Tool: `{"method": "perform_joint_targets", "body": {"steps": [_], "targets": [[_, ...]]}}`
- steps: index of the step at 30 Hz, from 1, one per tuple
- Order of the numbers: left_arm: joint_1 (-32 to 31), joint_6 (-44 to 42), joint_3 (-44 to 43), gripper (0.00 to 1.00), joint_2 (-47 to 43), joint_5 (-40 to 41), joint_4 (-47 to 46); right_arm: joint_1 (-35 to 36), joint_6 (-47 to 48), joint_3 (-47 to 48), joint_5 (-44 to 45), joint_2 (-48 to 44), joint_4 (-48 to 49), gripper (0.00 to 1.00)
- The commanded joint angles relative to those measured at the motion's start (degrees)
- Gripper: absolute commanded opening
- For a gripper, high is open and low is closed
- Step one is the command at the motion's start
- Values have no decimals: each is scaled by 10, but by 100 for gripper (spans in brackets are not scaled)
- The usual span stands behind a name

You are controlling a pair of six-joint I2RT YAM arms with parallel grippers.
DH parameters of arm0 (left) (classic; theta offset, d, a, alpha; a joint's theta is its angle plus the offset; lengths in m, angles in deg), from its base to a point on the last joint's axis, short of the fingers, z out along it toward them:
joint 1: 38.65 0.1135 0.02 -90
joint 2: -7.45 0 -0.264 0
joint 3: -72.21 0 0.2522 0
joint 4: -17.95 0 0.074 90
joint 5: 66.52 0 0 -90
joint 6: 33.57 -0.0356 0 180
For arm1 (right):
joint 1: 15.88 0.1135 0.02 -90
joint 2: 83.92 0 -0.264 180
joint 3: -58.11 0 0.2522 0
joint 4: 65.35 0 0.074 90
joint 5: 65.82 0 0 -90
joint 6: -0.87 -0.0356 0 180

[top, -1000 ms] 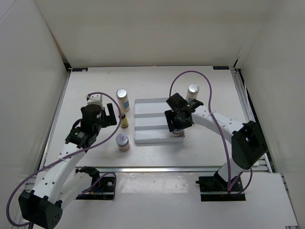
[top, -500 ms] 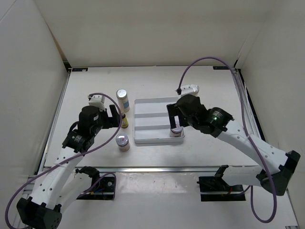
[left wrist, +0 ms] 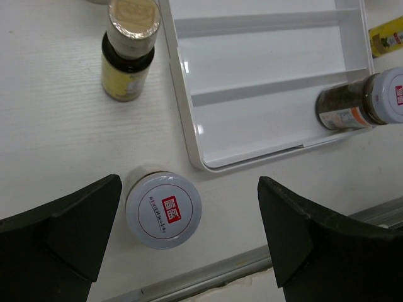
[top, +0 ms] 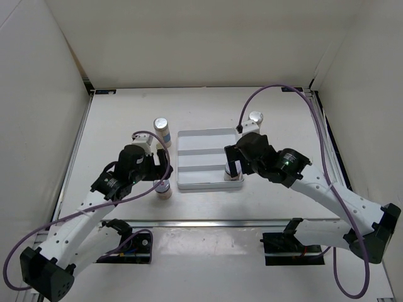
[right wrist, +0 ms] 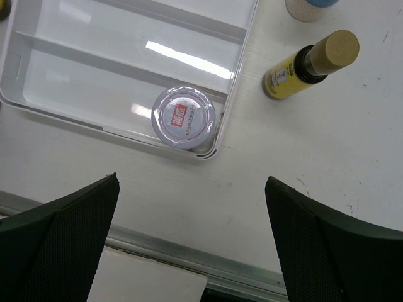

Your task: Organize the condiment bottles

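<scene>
Tray (right wrist: 94, 75): right gripper (right wrist: 191, 179) released jar (right wrist: 183, 117).

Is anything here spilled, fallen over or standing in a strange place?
Nothing stands out. One squat jar stands upright in a corner of the tray; the other jar and the bottles in view appear upright on the table. No spill shows.

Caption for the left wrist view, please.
Open left gripper hovers above a jar beside the tray; second jar stands inside.
</scene>
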Motion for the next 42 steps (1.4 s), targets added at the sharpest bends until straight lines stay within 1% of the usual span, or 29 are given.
{"method": "perform_joint_targets", "body": {"steps": [1, 6, 16, 19, 24, 28, 29, 30, 33, 34, 36, 39, 40, 41, 42], "targets": [[-28, 26, 5, 100, 21, 12, 11, 1, 1, -4, 5, -17, 3, 100], [-47, 34, 16, 100, 33, 44, 18, 1, -5, -9, 5, -17, 3, 100], [-47, 34, 22, 100, 57, 39, 18, 1, -5, -15, 5, -12, -2, 100], [-58, 55, 33, 100, 62, 39, 23, 1, -5, -15, 5, -12, -2, 100], [-72, 85, 38, 100, 68, 71, 43, 1, -10, -21, 5, -12, -7, 100], [-72, 92, 38, 100, 101, 85, 49, 1, -10, -26, 5, -12, -7, 100], [-72, 92, 38, 99, 109, 90, 49, 1, -10, -26, 11, -12, -12, 100], [-72, 97, 38, 97, 109, 90, 49, 1, -10, -26, 11, -12, -12, 100], [-72, 97, 38, 77, 116, 90, 49, 1, -10, -26, 17, -12, -18, 100], [-72, 97, 38, 64, 121, 90, 49, 1, -10, -26, 17, -12, -18, 100], [-72, 92, 29, 57, 121, 95, 49, 1, -10, -26, 23, -17, -23, 100], [-72, 92, -21, 47, 107, 113, 83, 1, -10, -26, 23, -22, -28, 100], [-77, 80, -52, 44, 107, 113, 89, 1, -10, -26, 23, -22, -28, 100], [-77, 74, -68, 39, 100, 113, 89, 1, -15, -26, 29, -22, -28, 100], [-84, 58, -102, 38, 100, 113, 89, 1, -15, -26, 29, -28, -28, 100]]}}
